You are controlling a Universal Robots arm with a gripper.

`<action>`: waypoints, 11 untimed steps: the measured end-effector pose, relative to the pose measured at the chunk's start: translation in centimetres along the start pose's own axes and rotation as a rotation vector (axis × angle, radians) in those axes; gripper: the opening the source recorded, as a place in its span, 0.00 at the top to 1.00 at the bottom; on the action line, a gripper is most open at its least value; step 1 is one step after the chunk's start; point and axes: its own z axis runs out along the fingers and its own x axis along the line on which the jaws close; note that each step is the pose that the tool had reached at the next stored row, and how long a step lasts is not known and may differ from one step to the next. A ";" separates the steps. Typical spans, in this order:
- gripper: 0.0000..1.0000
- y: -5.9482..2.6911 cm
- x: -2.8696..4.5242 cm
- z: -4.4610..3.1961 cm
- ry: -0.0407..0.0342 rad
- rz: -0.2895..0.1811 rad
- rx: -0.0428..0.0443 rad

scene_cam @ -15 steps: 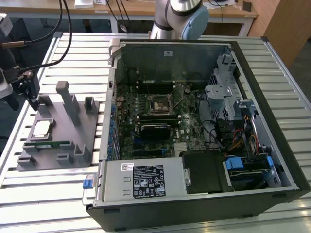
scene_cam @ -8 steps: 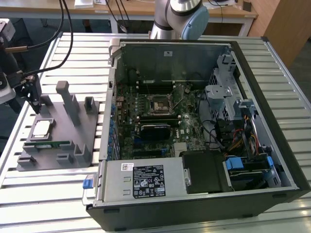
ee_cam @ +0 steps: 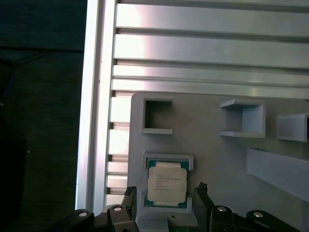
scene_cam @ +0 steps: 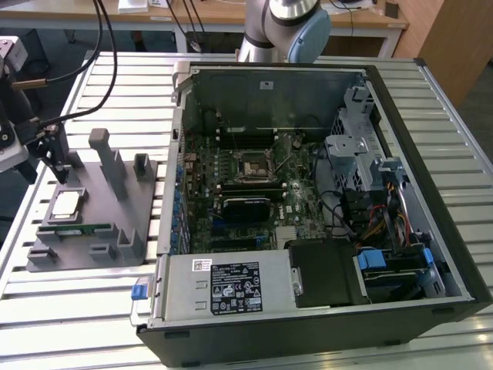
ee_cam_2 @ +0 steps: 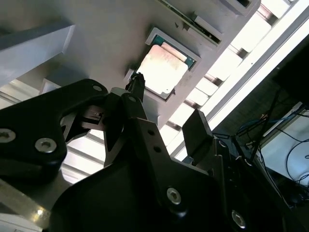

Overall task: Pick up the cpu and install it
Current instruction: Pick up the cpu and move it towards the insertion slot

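The cpu (scene_cam: 65, 204) is a small square chip with a pale silver top, lying in a pocket of the grey plastic fixture (scene_cam: 108, 223) on the exterior view's left. My gripper (scene_cam: 59, 171) hangs just above it, open, with nothing held. In the first wrist view the cpu (ee_cam: 166, 182) lies between my two black fingertips (ee_cam: 129, 194), which stand apart on either side of it. In the second wrist view the cpu (ee_cam_2: 162, 68) lies just beyond my gripper (ee_cam_2: 166, 104). The empty motherboard socket (scene_cam: 253, 165) sits inside the open computer case (scene_cam: 431, 231).
A long green memory stick (scene_cam: 73, 229) lies in the fixture just in front of the cpu. Grey posts (scene_cam: 104, 154) rise from the fixture beside my gripper. A black heatsink block (scene_cam: 246, 206) sits below the socket. The slatted metal table (scene_cam: 77, 324) carries everything.
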 end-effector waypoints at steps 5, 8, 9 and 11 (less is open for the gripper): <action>0.41 -0.03 0.01 0.75 -0.0042 0.000 0.0001; 0.41 -0.05 0.01 1.13 -0.0044 0.000 0.0001; 0.41 -0.05 0.01 1.25 -0.0044 0.000 0.0002; 0.40 -0.06 0.01 1.46 -0.0044 0.000 0.0002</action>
